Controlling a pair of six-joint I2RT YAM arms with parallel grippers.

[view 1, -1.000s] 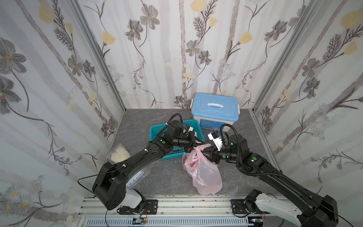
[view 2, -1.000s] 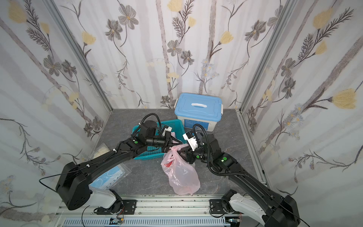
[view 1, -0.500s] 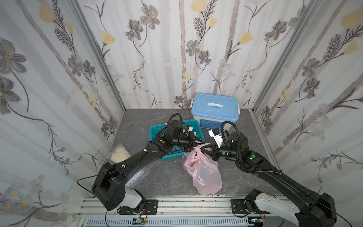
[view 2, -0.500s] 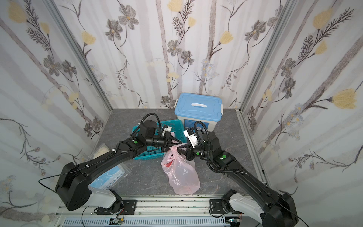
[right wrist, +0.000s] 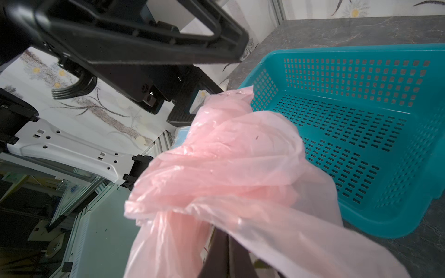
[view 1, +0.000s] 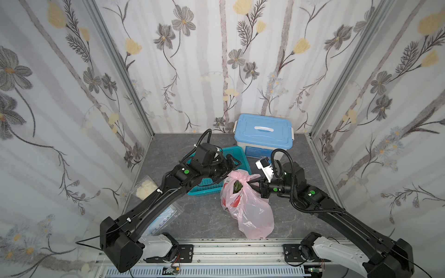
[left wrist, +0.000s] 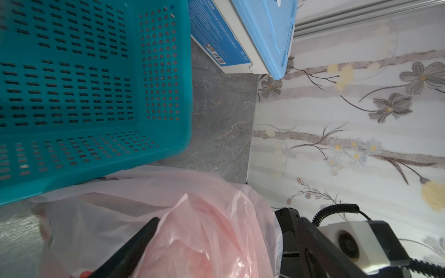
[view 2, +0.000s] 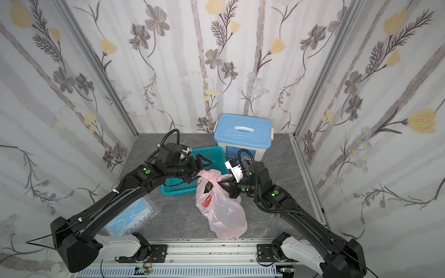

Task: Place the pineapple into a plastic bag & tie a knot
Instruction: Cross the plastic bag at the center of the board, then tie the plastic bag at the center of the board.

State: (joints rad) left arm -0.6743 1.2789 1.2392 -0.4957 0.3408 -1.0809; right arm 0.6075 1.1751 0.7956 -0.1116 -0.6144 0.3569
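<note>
Pineapple [view 1: 237, 186] inside thin translucent pink plastic bag [view 1: 252, 214]; tying pending. My right gripper [view 1: 252, 184] clamps its top; left gripper [view 1: 231, 171] gapes alongside, needs a handle.

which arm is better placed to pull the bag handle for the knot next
Right, probably. The right gripper is shut on film at the mouth of the plastic bag and can pull at once. The left gripper stands open beside it, above the teal basket, and must grasp first.
</note>
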